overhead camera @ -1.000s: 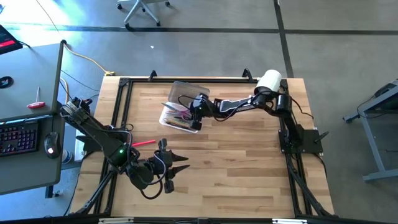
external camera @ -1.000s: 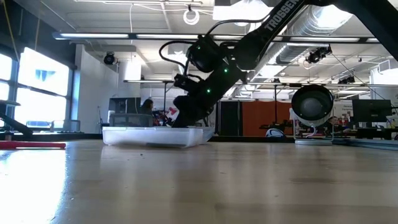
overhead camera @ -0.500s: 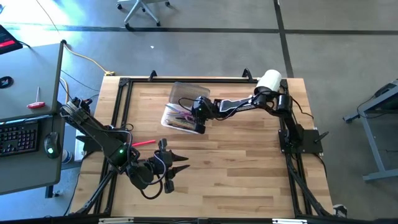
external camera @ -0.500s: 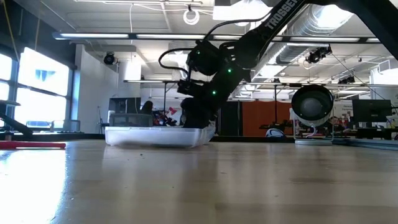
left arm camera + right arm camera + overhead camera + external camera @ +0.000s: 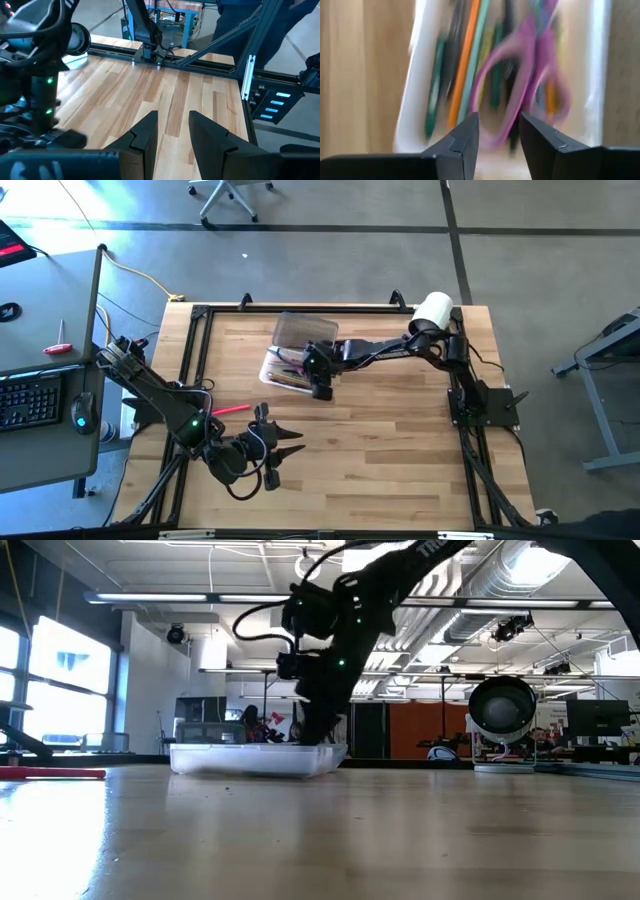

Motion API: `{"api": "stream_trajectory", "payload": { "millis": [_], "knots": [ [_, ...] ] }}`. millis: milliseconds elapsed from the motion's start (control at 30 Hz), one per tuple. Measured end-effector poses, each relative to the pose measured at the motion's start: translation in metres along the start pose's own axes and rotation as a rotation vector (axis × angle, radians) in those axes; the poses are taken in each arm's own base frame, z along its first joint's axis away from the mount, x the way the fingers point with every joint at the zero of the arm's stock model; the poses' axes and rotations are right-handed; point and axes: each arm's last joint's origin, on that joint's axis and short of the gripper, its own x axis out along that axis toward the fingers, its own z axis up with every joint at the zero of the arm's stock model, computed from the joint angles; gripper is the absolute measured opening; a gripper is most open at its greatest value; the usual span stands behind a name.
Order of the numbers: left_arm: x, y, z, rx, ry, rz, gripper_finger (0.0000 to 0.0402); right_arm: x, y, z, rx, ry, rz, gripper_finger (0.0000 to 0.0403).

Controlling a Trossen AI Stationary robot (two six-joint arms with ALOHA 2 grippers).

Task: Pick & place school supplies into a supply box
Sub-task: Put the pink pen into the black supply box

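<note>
Butcher-block tabletop [image 5: 400, 430], the clear supply box [image 5: 290, 365] toward its far side with lid thrown back. Right gripper [image 5: 320, 388] hangs over the box's near edge, fingers parted and empty; purple-handled scissors [image 5: 520, 80] lie just ahead of them among pens. Best to lift straight up (sideways could snag the rim). Left gripper [image 5: 285, 450] waits open near a red marker [image 5: 232, 409].

Grey concrete floor [image 5: 330, 250] around wooden table [image 5: 380, 450]. Grey desk [image 5: 45, 330] left, with keyboard [image 5: 28, 400] and mouse [image 5: 82, 412]. Office chair base [image 5: 225, 195] far. Bright windows [image 5: 50, 680] left, ceiling ducts [image 5: 500, 570], orange wall [image 5: 425, 725].
</note>
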Motion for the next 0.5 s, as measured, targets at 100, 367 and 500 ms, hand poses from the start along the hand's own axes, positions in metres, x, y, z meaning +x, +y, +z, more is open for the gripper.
{"api": "stream_trajectory", "payload": {
  "millis": [100, 367, 500],
  "knots": [
    [0.0, 0.0, 0.0, 0.0, 0.0, 0.0, 0.0145, -0.011, 0.005, 0.0, -0.018, 0.124, -0.011, 0.0119],
    [0.0, 0.0, 0.0, 0.0, 0.0, -0.001, 0.0145, -0.023, 0.021, 0.022, -0.087, 0.026, -0.083, 0.0119],
    [0.0, 0.0, 0.0, 0.0, 0.0, -0.001, 0.0145, -0.025, 0.035, 0.038, -0.119, -0.138, -0.029, 0.0119]
  ]
}}
